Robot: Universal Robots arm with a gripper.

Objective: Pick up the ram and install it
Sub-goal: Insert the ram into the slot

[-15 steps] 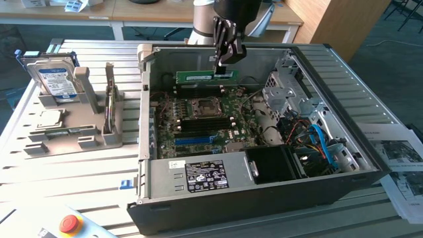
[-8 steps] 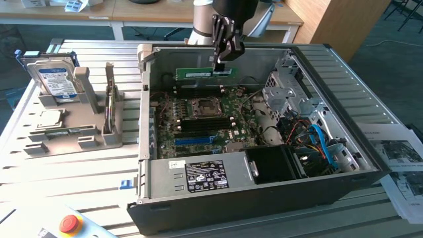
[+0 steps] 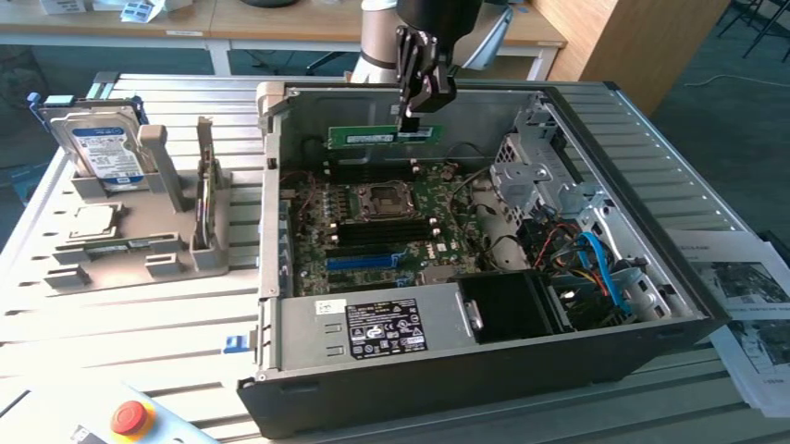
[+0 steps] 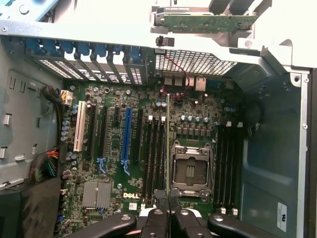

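Observation:
The ram (image 3: 385,136), a long green stick, hangs level above the far part of the open computer case (image 3: 691,305). My gripper (image 3: 413,118) is shut on it, right of its middle in the exterior view. In the wrist view the ram (image 4: 168,144) shows edge-on as a thin line running out from the fingertips (image 4: 157,214). It lies over the motherboard (image 4: 99,148), between the black memory slots (image 4: 154,153) and the processor socket (image 4: 190,171). The ram is still well above the board, apart from the slots.
A grey fixture (image 3: 124,259) on the exterior view's left holds a hard drive (image 3: 105,153), a silver processor chip (image 3: 92,222) and a second green stick (image 3: 205,180) (image 4: 208,22). A power supply (image 3: 383,328), blue cables (image 3: 605,264), papers (image 3: 746,305) and a red stop button (image 3: 129,418) are nearby.

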